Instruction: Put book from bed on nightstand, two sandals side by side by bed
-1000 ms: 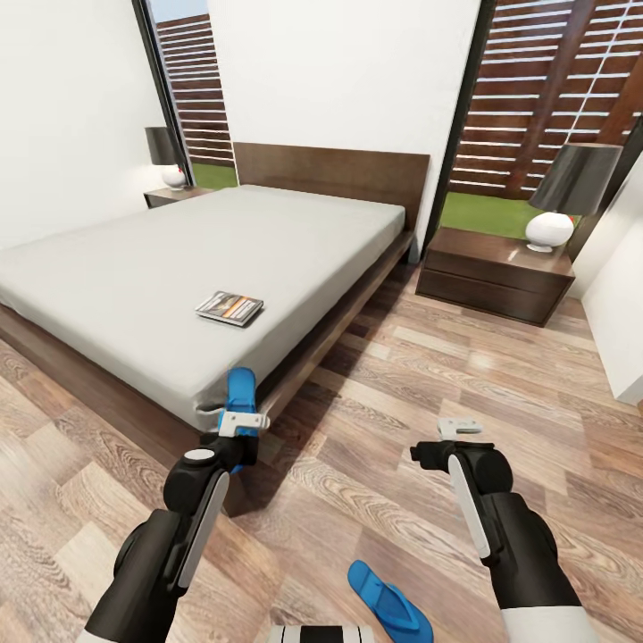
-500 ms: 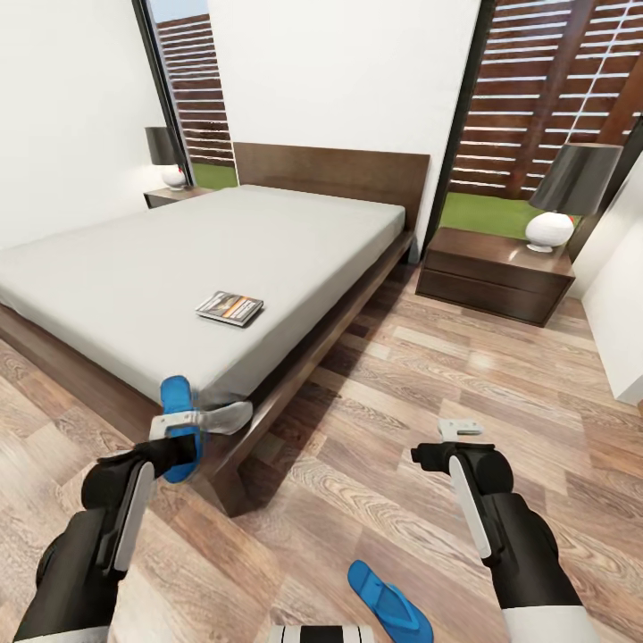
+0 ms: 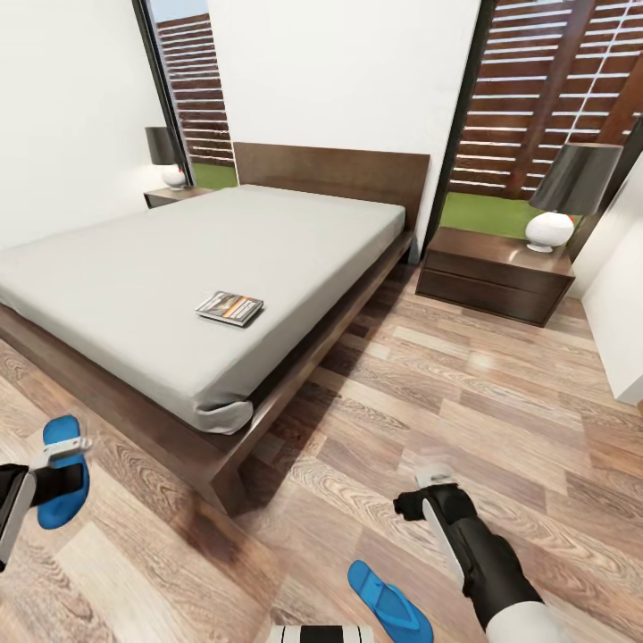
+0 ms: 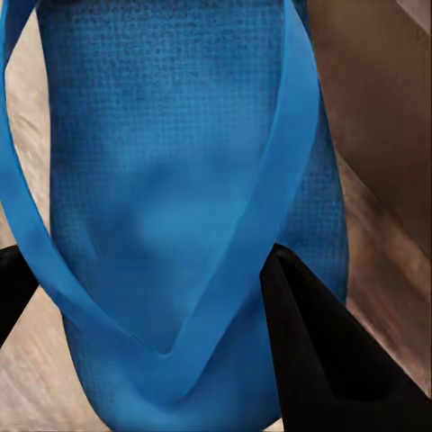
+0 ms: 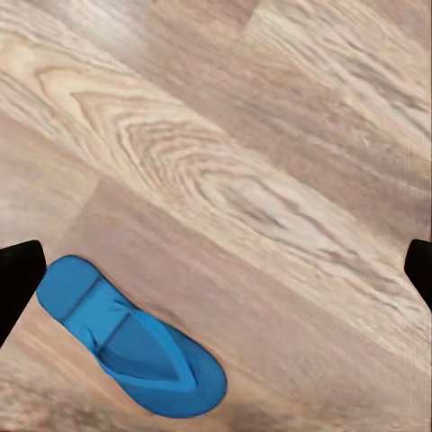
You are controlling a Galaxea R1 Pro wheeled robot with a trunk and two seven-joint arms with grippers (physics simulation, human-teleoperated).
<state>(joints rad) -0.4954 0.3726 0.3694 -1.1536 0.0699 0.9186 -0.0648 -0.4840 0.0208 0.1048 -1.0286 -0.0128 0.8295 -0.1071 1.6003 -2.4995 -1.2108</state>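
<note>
The book (image 3: pixel 229 307) lies flat on the grey mattress of the bed (image 3: pixel 134 277), near its foot corner. In the head view, my left gripper (image 3: pixel 61 452) is at the far left, over the floor in front of the bed's foot. It is shut on one blue sandal (image 3: pixel 62 471). In the left wrist view that sandal (image 4: pixel 180 180) sits between the dark fingers (image 4: pixel 333 369). The other sandal (image 3: pixel 388 603) lies on the floor close to my base. My right gripper (image 3: pixel 435 468) hangs open above the floor beside it. The right wrist view shows this sandal (image 5: pixel 130 346) below the spread fingertips (image 5: pixel 18 281).
A dark nightstand (image 3: pixel 496 272) with a white-based lamp (image 3: pixel 549 230) stands right of the bed. A second nightstand (image 3: pixel 174 195) with a lamp is at the far left of the headboard. Wood floor stretches between the bed and the white wall at the right.
My left arm has swung left with the sandal, from the bed's foot corner to the view's left edge. My right gripper has dropped lower and slightly left.
</note>
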